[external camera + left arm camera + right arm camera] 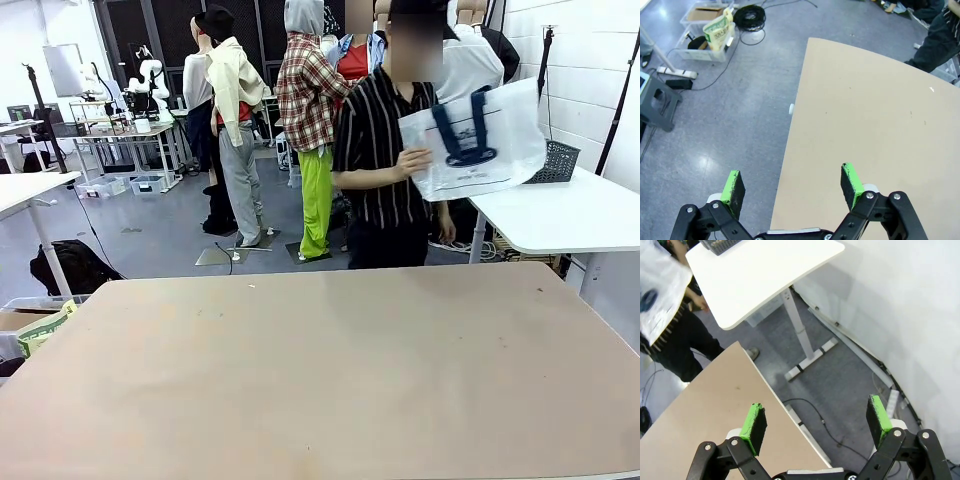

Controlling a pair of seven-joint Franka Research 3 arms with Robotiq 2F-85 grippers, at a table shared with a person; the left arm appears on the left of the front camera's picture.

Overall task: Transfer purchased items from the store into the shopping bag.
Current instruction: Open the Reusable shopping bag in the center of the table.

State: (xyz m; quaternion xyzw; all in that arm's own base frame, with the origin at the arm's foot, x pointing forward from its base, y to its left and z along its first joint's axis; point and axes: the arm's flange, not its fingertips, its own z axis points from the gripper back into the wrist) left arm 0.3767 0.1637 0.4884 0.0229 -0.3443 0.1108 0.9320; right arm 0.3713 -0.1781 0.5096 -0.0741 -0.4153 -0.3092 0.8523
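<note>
So, nothing has really kicked off yet as far as I can judge. The big beige rectangular table is the thing to orient by. Beyond its far edge a person stands holding up a translucent white plastic shopping bag with navy blue strap handles, one hand on the bag's side. The dark grey lattice-sided plastic basket sits on a white side table off past the beige table's far right corner, well apart from either arm. I can't tell what's inside it from here. The left gripper hovers above the beige table's left edge, jaws spread wide with nothing between the green pads, one pad over the floor and one over the tabletop. The right gripper is just as wide open and empty, hanging off the beige table's right edge, mostly over the floor. My read is that this is the setup step, with bag and basket not yet on the beige table. The next move probably needs both brought onto the tabletop within reach and the bag's mouth opened before either gripper can go for an item.
</note>
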